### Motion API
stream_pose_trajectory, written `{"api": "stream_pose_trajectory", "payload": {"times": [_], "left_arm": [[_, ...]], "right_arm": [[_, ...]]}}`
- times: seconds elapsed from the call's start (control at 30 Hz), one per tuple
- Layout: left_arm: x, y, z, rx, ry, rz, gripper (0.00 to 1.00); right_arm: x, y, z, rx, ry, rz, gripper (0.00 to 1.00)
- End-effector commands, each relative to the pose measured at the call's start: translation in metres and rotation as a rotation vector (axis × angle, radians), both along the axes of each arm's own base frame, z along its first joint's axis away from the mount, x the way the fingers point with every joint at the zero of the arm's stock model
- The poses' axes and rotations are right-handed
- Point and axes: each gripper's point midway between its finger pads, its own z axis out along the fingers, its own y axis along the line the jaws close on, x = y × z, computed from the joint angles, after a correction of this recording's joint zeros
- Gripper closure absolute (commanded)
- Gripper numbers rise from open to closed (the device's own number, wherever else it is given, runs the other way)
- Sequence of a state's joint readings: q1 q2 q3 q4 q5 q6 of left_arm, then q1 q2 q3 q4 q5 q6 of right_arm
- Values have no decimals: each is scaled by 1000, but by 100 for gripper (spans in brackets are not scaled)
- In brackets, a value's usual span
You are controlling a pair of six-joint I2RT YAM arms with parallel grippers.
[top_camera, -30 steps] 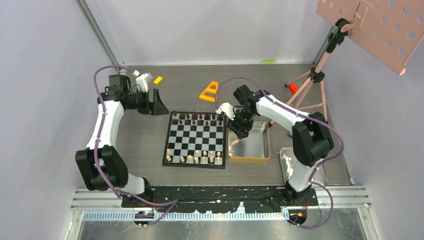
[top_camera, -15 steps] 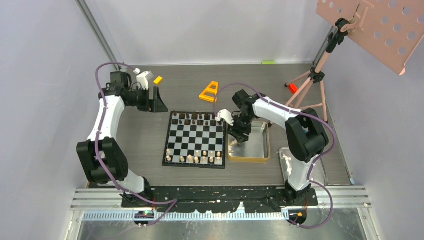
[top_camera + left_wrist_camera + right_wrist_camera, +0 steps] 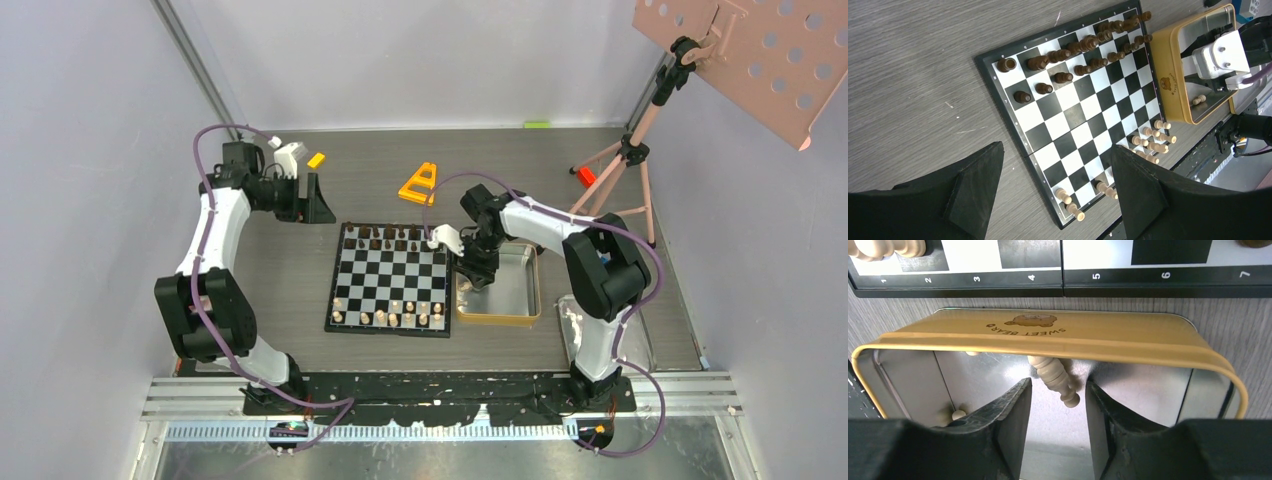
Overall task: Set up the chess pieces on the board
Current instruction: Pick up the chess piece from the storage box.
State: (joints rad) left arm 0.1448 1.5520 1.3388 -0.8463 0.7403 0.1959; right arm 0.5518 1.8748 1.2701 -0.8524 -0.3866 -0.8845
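Right arm (image 3: 541, 222) angled down, jaws straddling pale piece (image 3: 1053, 377).

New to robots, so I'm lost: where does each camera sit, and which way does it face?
Top external: high behind the bases, looking down on table, board, gold tin; left arm and right arm show.
Left wrist: off the board's far left corner, looking across it; the left gripper, open, frames it.
Right wrist: above the tin's board-side edge, looking down into it; right gripper straddles a pale piece.
Shared: both wrist views show tin and piece.
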Motion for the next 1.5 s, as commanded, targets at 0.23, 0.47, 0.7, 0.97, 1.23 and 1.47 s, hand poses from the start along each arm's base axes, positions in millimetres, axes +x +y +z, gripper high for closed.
{"api": "stream_pose_trajectory", "payload": {"times": [0.23, 0.47, 0.7, 0.97, 1.23, 1.47], "left_arm": [[8, 0, 14, 10, -60, -26, 19], [6, -7, 17, 9, -91, -65, 19], [-3, -34, 15, -20, -102, -150, 19], [-23, -109, 37, -157, -130, -344, 24], [-45, -192, 62, -316, -37, -481, 31], [-54, -244, 68, -423, 169, -540, 38]], "right_arm": [[-11, -9, -5, -46, 4, 12, 64], [-16, -25, 5, -89, 15, -56, 82], [-20, -31, 24, -49, 19, -144, 89], [-15, -13, 82, 119, -2, -235, 93], [-10, 23, 150, 355, -4, -282, 98], [-3, 34, 181, 459, -52, -331, 99]]}}
